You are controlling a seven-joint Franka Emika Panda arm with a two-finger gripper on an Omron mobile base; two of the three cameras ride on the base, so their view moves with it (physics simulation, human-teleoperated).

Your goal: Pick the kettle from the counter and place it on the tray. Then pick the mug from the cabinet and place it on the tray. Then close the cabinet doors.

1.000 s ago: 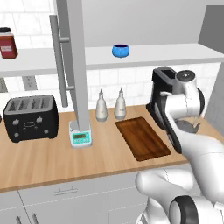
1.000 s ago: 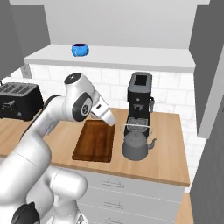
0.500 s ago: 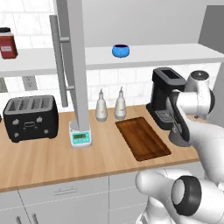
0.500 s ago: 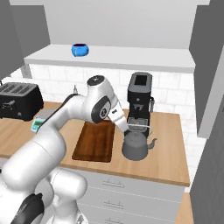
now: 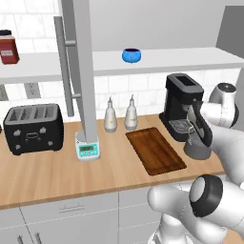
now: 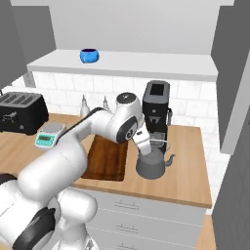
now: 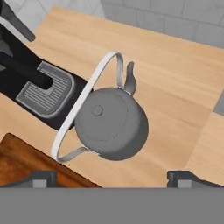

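While above kettle, open-jawed gripper

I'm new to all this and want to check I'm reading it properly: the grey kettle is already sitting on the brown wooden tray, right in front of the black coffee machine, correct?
Not quite. The kettle sits on the bare counter, beside the tray, not on it. The right base view shows this plainly. It does stand right in front of the coffee machine.
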